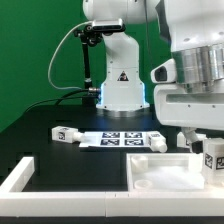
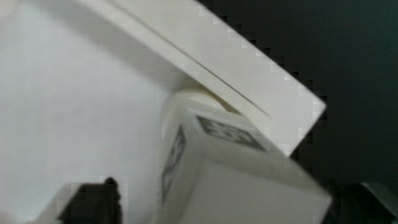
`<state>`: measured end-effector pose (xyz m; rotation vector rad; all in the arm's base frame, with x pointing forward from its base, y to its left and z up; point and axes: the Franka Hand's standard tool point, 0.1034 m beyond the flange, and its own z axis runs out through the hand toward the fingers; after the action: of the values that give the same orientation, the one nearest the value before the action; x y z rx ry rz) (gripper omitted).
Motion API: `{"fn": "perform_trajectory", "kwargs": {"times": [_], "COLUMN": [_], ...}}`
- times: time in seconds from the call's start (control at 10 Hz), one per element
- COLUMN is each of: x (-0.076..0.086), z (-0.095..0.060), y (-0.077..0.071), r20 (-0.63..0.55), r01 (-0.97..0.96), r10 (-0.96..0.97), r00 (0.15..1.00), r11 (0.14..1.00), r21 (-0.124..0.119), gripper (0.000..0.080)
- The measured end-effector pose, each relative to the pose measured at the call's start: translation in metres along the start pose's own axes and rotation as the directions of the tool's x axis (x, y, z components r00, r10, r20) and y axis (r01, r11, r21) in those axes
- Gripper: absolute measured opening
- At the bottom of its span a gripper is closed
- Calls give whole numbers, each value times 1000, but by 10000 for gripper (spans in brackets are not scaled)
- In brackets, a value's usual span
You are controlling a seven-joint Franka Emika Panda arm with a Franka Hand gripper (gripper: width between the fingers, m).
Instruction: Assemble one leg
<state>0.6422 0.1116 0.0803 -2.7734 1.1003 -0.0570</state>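
My gripper (image 1: 205,148) hangs at the exterior view's right, over the near right corner of the white square tabletop (image 1: 160,172). It is opening around a white leg (image 1: 213,156) that carries a marker tag. In the wrist view the leg (image 2: 228,150) fills the space between my dark fingers (image 2: 93,202), and it stands upright in the tabletop's corner. The leg's lower end is hidden. A second white leg (image 1: 65,133) lies on the black table at the left. Another leg (image 1: 155,143) lies behind the tabletop.
The marker board (image 1: 118,139) lies flat in front of the robot base (image 1: 122,85). A white raised border (image 1: 20,180) runs along the table's front left. A black cable (image 1: 70,55) loops beside the base.
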Motion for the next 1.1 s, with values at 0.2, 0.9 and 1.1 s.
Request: {"fn": "perform_trajectory", "kwargs": {"times": [0.2,0.9,1.1], "x": [-7,-7,-7], "z": [-4,1,1], "y": [-1,4,4], "r20": [-37,-34,-38], "r01": [102,561,463], "r10": [-101,-562,-464], "r00": [994,826,885], "r11": [994,827,886], "r21": [25,-38,-31], "gripper": [641,522,382]}}
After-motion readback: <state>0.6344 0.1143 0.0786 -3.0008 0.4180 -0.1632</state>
